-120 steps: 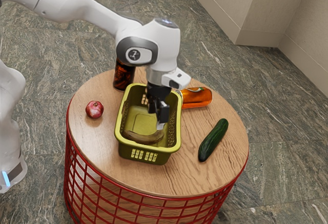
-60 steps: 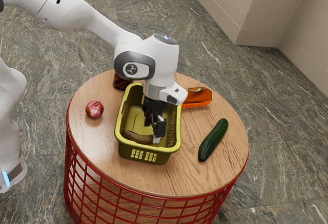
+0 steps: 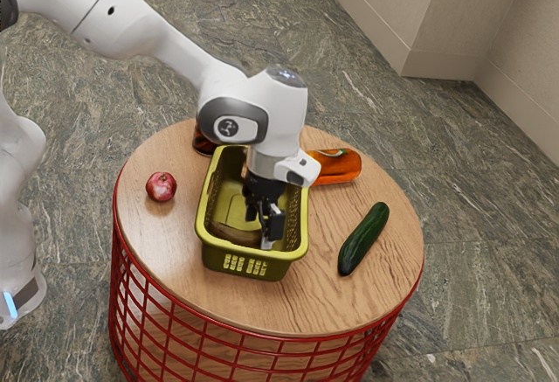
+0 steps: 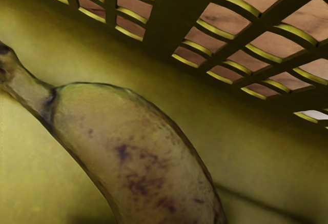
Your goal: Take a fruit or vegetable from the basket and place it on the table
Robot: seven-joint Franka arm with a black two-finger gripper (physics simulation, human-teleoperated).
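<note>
Low inside the basket, my gripper stands with fingers apart, gripping nothing; the banana lies just under it — long axis crosswise to the basket's length; closing should go across that axis.

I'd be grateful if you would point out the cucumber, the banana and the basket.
Cucumber (image 3: 363,240), exterior view: middle of its body.
Banana (image 4: 138,152), wrist view: its spotted skin.
Basket (image 3: 213,254), exterior view: its outer wall.
</note>
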